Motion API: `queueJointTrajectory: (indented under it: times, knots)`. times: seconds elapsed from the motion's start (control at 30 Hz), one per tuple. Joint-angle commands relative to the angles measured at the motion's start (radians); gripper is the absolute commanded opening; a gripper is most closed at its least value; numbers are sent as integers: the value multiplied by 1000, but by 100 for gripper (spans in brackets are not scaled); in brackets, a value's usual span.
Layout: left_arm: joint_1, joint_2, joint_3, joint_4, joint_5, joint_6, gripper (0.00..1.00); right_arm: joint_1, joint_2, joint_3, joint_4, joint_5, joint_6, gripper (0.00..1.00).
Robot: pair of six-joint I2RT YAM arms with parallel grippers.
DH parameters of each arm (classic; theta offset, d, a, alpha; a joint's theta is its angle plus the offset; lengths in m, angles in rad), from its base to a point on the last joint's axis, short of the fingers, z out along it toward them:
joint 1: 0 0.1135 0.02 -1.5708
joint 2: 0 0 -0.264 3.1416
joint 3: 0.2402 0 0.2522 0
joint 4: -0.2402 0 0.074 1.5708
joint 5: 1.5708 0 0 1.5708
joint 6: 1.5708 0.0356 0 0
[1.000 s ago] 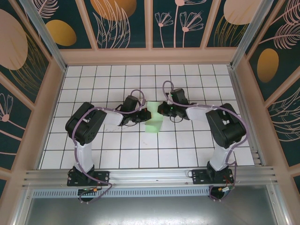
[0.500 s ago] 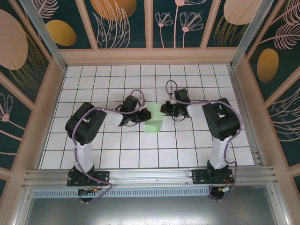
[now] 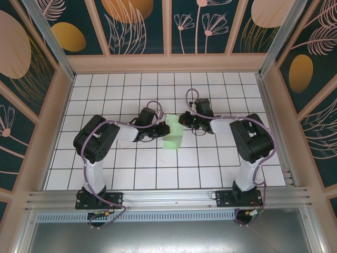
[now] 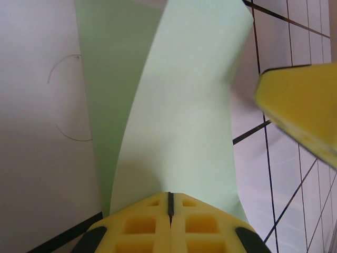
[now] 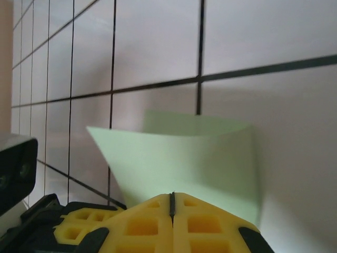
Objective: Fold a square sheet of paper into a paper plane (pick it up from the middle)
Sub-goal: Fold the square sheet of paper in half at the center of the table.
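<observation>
The green paper [image 3: 172,135] is in the middle of the white table [image 3: 105,84], between the two arms. It is not flat. It is bent over on itself, and part of it stands up off the tiles. From above it looks like a small, tall shape, wider at the near end.

The left gripper [image 3: 161,129] reaches in from the left side. Its yellow fingers [image 4: 152,221] are pressed tight together, and the paper [image 4: 179,105] comes right out from between them. So the left gripper is pinching the paper. In its own camera the paper goes up and away in two leaves, a darker one on the left and a lighter one on the right. The lighter leaf curls at the far end.

The right gripper [image 3: 182,120] reaches in from the right side, at the far right corner of the paper. Its yellow fingers [image 5: 205,224] are closed tight too. The paper [image 5: 179,158] sits just past the tips and curves like a little wall, with a soft shadow on the tiles beside it. I cannot tell if these fingers are pinching the paper or are just beside it.

One yellow finger [image 4: 303,105] of the right gripper shows blurry in the left camera, close to the paper's right edge.

Thin purple wires [image 3: 152,105] loop along both arms.
</observation>
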Motion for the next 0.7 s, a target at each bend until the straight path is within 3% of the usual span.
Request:
queueJointTrajectory:
  times: [0.0, 0.43, 0.67]
  knots:
    - [6, 141, -89, -306, -177, 32, 0, 1, 59, 47, 28, -25, 16, 0]
    - [6, 136, -113, -294, -177, 31, 0, -111, 161, 146, -115, 142, 22, 0]
    - [6, 134, -112, -287, -174, 28, 0, -118, 58, 158, -164, 128, -1, 0]
